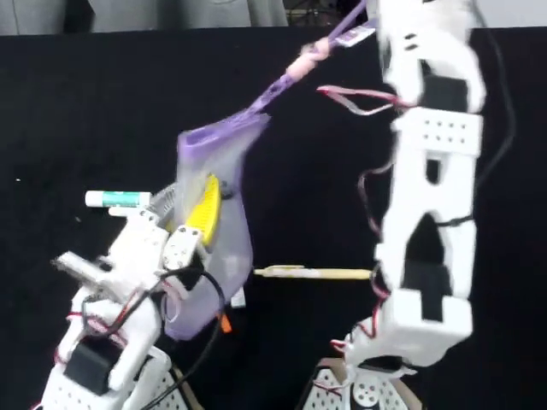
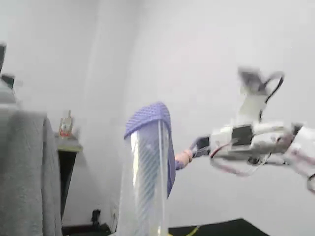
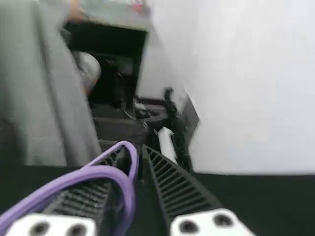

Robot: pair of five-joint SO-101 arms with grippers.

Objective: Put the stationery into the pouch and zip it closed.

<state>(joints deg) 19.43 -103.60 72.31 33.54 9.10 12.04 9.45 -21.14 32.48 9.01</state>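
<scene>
**Keep the strap taut and the pouch steady**

The right gripper (image 3: 140,150) is clamped on the purple strap (image 3: 93,174), holding the pouch (image 1: 214,171) up against the left gripper (image 1: 184,218) (I cannot tell whether that one grips it). Pull along the zip line, not sideways. A pen (image 1: 316,273) lies just beside the pouch's lower end and should probably go in first.

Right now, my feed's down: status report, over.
Left gripper shut on translucent purple-topped pouch. Right gripper shut on its purple strap. Yellow pen, green-capped glue stick on black table, not bagged.
</scene>
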